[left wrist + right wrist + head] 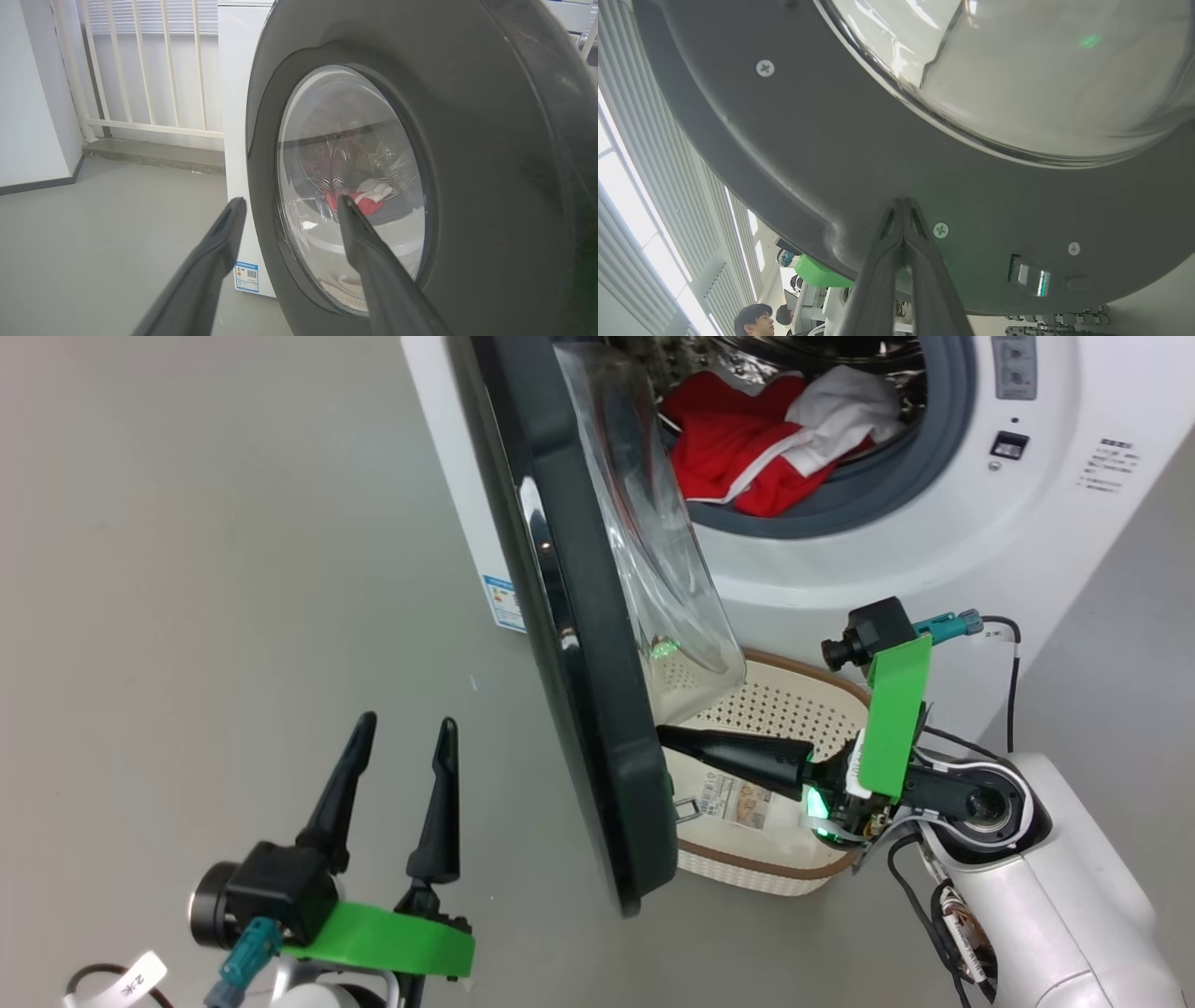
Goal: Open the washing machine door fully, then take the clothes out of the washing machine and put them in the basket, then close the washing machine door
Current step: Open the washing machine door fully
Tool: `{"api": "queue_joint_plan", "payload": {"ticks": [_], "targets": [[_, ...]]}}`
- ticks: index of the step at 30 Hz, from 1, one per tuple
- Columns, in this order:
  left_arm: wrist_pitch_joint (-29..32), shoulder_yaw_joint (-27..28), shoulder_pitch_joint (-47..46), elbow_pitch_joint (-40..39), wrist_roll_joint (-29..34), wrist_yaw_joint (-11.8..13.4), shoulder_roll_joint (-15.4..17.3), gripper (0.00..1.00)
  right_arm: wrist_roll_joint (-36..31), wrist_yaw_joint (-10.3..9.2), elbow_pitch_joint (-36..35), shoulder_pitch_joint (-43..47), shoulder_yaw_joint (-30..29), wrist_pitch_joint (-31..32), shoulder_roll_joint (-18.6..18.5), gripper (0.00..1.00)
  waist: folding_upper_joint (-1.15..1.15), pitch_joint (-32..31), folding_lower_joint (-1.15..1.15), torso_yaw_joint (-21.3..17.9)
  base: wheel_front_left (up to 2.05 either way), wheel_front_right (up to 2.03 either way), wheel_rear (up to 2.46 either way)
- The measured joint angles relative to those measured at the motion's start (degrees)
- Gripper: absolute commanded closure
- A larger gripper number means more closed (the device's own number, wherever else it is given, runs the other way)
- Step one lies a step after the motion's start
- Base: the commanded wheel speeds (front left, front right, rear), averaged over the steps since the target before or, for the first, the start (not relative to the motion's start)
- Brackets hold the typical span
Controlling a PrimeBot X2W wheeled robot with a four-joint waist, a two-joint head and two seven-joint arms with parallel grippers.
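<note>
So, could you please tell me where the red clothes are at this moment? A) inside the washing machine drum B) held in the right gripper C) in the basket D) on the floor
A: the clothes lie inside the washing machine, behind the partly open door; the right gripper is shut with its tips at the door's inner rim and holds no fabric.

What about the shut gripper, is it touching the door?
Touching. The right wrist view shows the right gripper, tips shut, pressed onto the door at its dark inner rim, no gap.
</note>
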Motion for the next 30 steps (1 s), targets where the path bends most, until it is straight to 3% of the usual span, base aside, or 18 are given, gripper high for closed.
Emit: {"api": "queue_joint_plan", "payload": {"ticks": [30], "targets": [[0.0,-1.29,1.01,0.35,-0.52,0.16,0.02,0.0,3.23,0.0,0.59,0.02,5.88,-2.86,-1.24,1.0,0.0,-1.02,0.0,5.7,0.0,0.0,0.0]]}}
